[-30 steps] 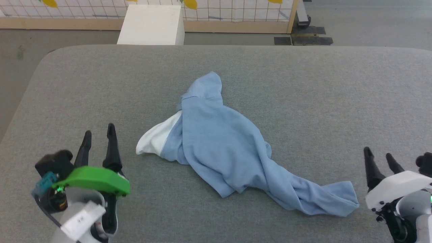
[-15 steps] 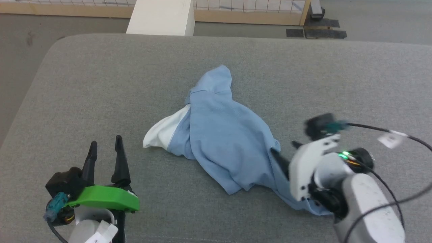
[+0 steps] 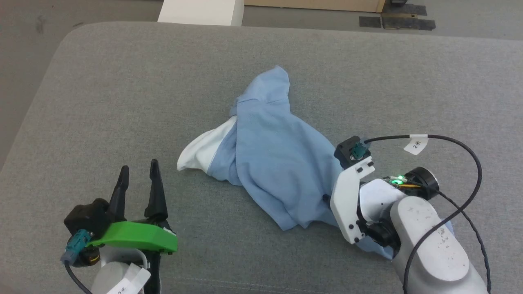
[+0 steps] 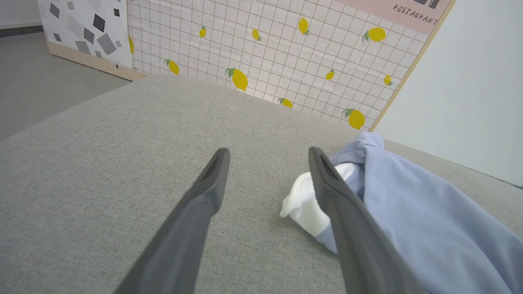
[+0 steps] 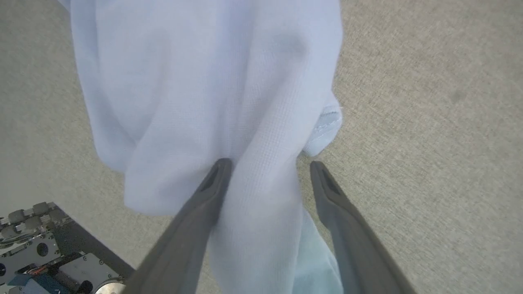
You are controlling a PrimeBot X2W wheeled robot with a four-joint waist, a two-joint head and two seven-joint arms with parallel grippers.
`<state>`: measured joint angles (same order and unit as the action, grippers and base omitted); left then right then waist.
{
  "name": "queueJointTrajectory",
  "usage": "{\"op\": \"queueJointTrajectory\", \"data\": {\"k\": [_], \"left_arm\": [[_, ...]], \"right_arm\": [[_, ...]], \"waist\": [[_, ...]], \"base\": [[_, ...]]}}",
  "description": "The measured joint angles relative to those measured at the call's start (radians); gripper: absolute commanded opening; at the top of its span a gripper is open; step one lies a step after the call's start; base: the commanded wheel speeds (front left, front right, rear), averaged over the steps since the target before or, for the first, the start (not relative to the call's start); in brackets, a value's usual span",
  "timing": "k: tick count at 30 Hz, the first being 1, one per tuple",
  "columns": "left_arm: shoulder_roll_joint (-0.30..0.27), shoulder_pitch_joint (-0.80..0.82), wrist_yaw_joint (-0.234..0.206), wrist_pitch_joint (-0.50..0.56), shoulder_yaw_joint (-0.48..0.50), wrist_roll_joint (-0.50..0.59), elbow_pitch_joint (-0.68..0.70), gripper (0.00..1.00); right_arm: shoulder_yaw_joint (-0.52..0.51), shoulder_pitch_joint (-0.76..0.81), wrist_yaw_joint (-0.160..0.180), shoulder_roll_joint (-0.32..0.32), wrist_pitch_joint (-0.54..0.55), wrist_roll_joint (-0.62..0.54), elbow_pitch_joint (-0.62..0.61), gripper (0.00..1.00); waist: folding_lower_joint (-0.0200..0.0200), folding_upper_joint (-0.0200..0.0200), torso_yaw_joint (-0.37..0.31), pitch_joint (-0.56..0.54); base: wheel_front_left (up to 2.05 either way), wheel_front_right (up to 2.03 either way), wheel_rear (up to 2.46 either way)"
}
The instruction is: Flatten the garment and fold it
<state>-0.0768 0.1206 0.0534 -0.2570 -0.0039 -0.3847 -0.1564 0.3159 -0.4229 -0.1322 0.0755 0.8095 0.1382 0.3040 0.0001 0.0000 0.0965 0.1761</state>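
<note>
garment point(image 3: 278, 163) is lying crumpled on the grey bench point(image 3: 102, 102), middle of the head view, slightly right of centre. Long axis is running diagonally: the narrow tip is pointing to upper centre of frame and the bulk is widening toward lower right. Its tail end is hidden under the right arm point(image 3: 429, 249). White inside flap point(image 3: 200, 149) is sticking out to the left at about mid-height. Blue side is facing up.

right arm is extending from the lower right corner, wrist turned down over the lower-right end of the cloth. right jaws are standing spread, not pinching. In the right wrist view the garment point(image 5: 196, 81) is taking up the upper centre-left, with a raised ridge of it running down between the two fingers point(image 5: 192, 220). Left-hand tip is at the cloth, right-hand tip is over bare bench just beside the hem. Can't tell if the tips are touching fabric.

left arm is sitting at lower left, green wrist cover point(image 3: 130, 239) on top. Its fingers point(image 3: 154, 192) are pointing up the frame, near the white flap but clear of it. left jaws are spread over bare bench point(image 4: 81, 163). In the left wrist view the garment point(image 4: 429, 212) is lying to the right, with the white flap point(image 4: 306, 200) partly behind the right-hand finger point(image 4: 351, 228).
</note>
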Motion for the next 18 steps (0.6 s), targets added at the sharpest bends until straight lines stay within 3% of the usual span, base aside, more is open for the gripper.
{"op": "queueJointTrajectory", "data": {"k": [1,2,3,11,14,18], "left_arm": [[0.003,0.003,0.003,0.000,0.001,0.002,-0.001,1.00],[0.005,0.005,0.007,0.000,0.003,0.006,-0.003,1.00],[0.007,0.005,0.009,0.000,0.006,0.008,-0.005,1.00],[0.012,0.006,0.025,0.000,0.019,0.027,-0.025,1.00],[0.015,0.009,0.028,0.000,0.016,0.031,-0.034,1.00],[0.016,0.015,0.035,0.000,0.009,0.033,-0.048,1.00]], "right_arm": [[0.002,-0.003,0.000,0.000,0.000,0.000,0.009,0.52],[0.002,-0.006,0.000,0.000,-0.010,0.001,0.016,0.15],[0.002,-0.009,0.000,0.000,-0.028,0.002,0.019,0.00],[-0.077,-0.041,0.000,-0.010,-0.110,0.042,-0.002,0.00],[-0.192,-0.050,0.000,-0.015,-0.154,0.041,-0.057,0.00],[-0.419,-0.034,0.000,-0.009,-0.187,0.007,-0.151,0.00]], "waist": [[0.0000,0.0000,0.002,0.003],[0.0000,0.0000,0.003,0.006],[0.0000,0.0000,0.004,0.008],[0.0000,0.0000,-0.011,0.002],[0.0000,0.0000,-0.020,-0.006],[-0.0001,0.0000,-0.031,-0.020]], "base": [[0.00,0.00,0.00],[0.00,0.00,0.00],[0.00,0.00,0.00],[0.00,0.00,0.00],[0.00,0.00,0.00],[0.00,0.00,0.00]]}}
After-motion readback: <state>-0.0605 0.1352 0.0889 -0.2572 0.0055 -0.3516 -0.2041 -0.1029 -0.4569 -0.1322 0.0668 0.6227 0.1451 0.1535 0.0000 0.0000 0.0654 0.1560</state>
